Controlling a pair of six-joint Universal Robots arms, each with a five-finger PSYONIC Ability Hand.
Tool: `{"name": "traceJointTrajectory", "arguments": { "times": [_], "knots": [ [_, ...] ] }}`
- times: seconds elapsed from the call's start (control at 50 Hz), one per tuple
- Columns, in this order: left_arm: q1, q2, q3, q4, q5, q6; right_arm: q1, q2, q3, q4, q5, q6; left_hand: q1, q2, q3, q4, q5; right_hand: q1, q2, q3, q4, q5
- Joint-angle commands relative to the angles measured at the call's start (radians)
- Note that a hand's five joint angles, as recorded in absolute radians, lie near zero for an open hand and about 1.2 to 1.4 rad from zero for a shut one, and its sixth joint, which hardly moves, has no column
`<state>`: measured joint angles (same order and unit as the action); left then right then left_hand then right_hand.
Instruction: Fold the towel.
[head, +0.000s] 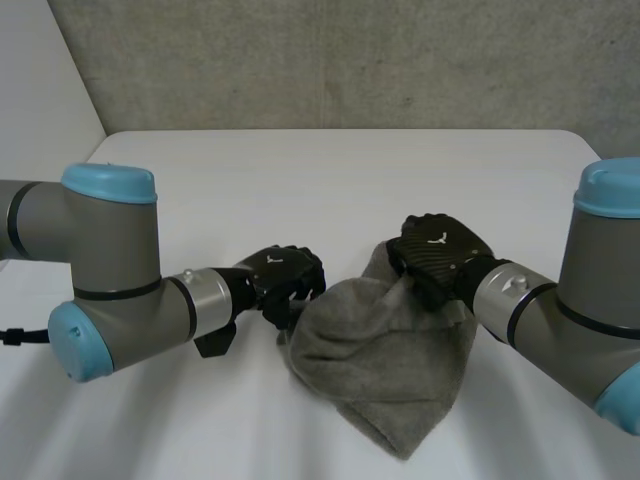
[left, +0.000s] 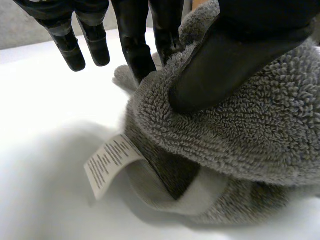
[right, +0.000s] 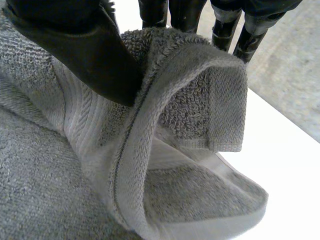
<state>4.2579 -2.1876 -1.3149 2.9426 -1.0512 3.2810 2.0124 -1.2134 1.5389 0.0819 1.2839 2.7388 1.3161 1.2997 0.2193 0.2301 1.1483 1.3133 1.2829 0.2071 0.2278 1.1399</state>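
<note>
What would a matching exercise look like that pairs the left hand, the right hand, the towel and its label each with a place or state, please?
Things:
1. left hand
2. right hand
3. towel
4. label

Places or states:
A. white, poking out from under a fold of the towel
B. grey, bunched on the table between the two hands
C. pinching the towel beside a curled hemmed corner
D. pinching the towel close to the label

Pairs: 1-D, 2-C, 3-B, 4-A.
</note>
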Motion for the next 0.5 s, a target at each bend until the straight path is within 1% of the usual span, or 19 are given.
{"name": "traceJointTrajectory", "arguments": {
  "times": [0.02, 0.04, 0.06, 0.1, 0.12, 0.16, 0.22, 0.28, 0.36, 0.38, 0.42, 0.5],
  "knots": [
    [0.013, -0.012, 0.033, 0.003, -0.001, -0.053, 0.012, 0.031, -0.066, -0.008, 0.0, -0.04, 0.08, 0.097, -0.045, -0.056, 0.073, 0.083, 0.113, -0.033, -0.053, 0.082],
    [0.02, -0.006, 0.028, 0.006, -0.003, -0.067, 0.005, 0.009, -0.074, -0.01, 0.014, -0.074, 0.08, 0.097, -0.045, -0.056, 0.073, 0.083, 0.113, -0.033, -0.053, 0.082],
    [0.02, -0.006, 0.028, 0.006, -0.003, -0.067, 0.005, 0.009, -0.074, -0.01, 0.014, -0.074, 0.08, 0.097, -0.045, -0.056, 0.073, 0.083, 0.113, -0.033, -0.053, 0.082],
    [0.028, 0.002, 0.025, 0.009, -0.003, -0.08, -0.027, -0.061, -0.08, -0.037, 0.046, -0.123, 0.08, 0.097, -0.045, -0.056, 0.073, 0.083, 0.113, -0.033, -0.053, 0.082],
    [0.037, 0.005, 0.023, 0.018, -0.006, -0.089, -0.027, -0.061, -0.08, -0.037, 0.046, -0.123, 0.08, 0.097, -0.045, -0.056, 0.073, 0.083, 0.113, -0.033, -0.053, 0.082],
    [0.045, 0.006, 0.025, 0.03, -0.009, -0.098, -0.064, -0.113, -0.076, -0.1, 0.067, -0.123, 0.08, 0.097, -0.045, -0.056, 0.073, 0.083, 0.113, -0.033, -0.053, 0.082],
    [0.06, 0.029, 0.031, 0.066, -0.01, -0.121, -0.066, -0.126, -0.066, -0.126, 0.069, -0.117, 0.08, 0.097, -0.045, -0.056, 0.073, 0.083, 0.113, -0.033, -0.053, 0.082],
    [0.069, 0.077, 0.029, 0.09, -0.013, -0.161, -0.058, -0.132, -0.048, -0.137, 0.068, -0.108, 0.08, 0.097, -0.045, -0.056, 0.073, 0.083, 0.113, -0.033, -0.053, 0.082],
    [0.057, 0.095, 0.008, 0.078, -0.003, -0.213, -0.011, -0.129, -0.01, -0.088, 0.057, -0.111, 0.08, 0.097, -0.045, -0.056, 0.073, 0.083, 0.113, -0.033, -0.053, 0.082],
    [0.057, 0.095, 0.008, 0.078, -0.003, -0.213, -0.011, -0.129, -0.01, -0.088, 0.057, -0.111, 0.08, 0.097, -0.045, -0.056, 0.073, 0.083, 0.113, -0.033, -0.053, 0.082],
    [0.053, 0.103, -0.007, 0.081, -0.003, -0.21, 0.028, -0.129, -0.008, -0.064, 0.039, -0.116, 0.08, 0.097, -0.045, -0.056, 0.073, 0.083, 0.113, -0.033, -0.053, 0.082],
    [0.066, 0.121, 0.012, 0.088, -0.004, -0.211, 0.04, -0.117, -0.029, -0.077, 0.022, -0.119, 0.08, 0.097, -0.045, -0.056, 0.073, 0.083, 0.113, -0.033, -0.053, 0.082]
  ]
}}
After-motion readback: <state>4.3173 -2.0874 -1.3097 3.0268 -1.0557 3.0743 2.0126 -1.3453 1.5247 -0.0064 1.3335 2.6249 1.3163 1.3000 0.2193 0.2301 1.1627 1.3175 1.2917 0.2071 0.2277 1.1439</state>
